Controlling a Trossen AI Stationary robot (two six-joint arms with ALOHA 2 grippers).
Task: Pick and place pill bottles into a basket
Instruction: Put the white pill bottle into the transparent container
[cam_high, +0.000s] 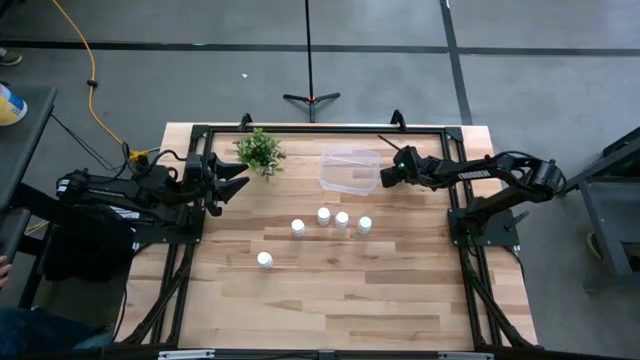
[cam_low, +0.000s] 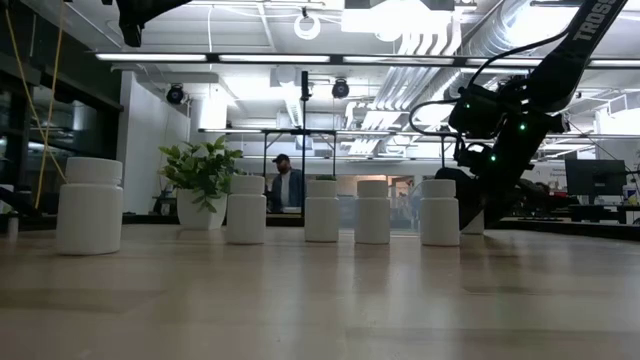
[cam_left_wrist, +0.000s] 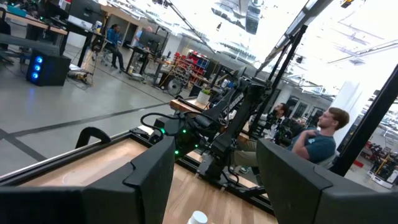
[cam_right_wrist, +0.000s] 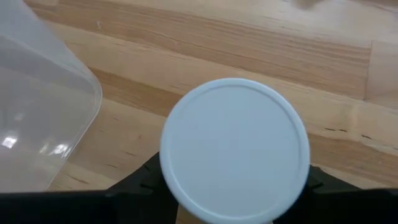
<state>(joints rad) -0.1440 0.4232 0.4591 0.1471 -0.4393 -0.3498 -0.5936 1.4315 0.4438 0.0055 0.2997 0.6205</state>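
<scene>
Overhead and bench-level views of a two-arm station. The wooden bench carried five pill bottles standing upright: four in a loose row near the centre, and one set apart, nearer the front edge on the left arm's side. The basket, a clear shallow bin, lay toward the rear of the bench, just beside the right gripper and near the potted plant.

The right wrist view showed a sixth pill bottle, its round white cap facing the camera, clamped between the right gripper's dark fingers, with the corner of the basket close beside it above the bench surface. In the low view this arm hung at the right, behind the row of bottles.

The left gripper hovered over the bench's left rear area, beside the plant, its fingers spread apart and holding nothing. People appeared in the room beyond the bench.
</scene>
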